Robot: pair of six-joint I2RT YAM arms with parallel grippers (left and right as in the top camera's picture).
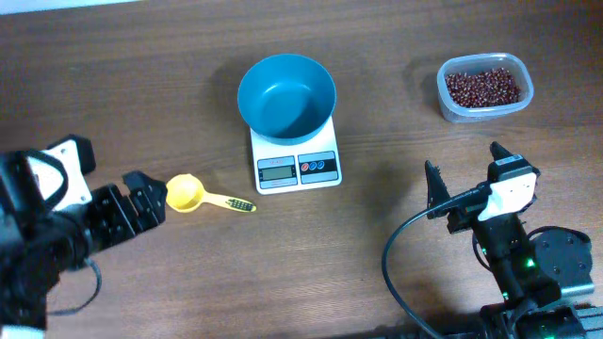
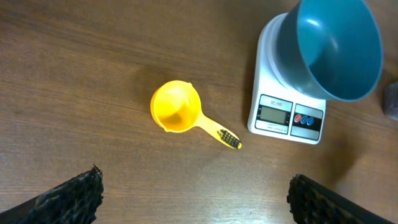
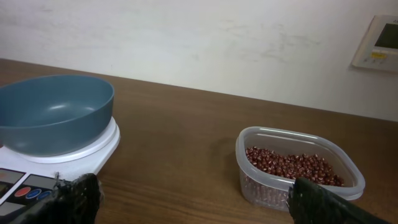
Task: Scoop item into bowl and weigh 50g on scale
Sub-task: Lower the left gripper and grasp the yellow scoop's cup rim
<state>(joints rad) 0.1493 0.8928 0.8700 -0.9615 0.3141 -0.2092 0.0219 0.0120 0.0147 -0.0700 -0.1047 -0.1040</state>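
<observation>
The yellow scoop [image 1: 188, 194] lies just ahead of the wide-open, empty left gripper [image 1: 147, 196], cup nearest, handle pointing away from it

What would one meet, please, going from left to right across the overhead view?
First the left gripper → yellow scoop → teal bowl sitting on the scale → clear tub of beans.
</observation>
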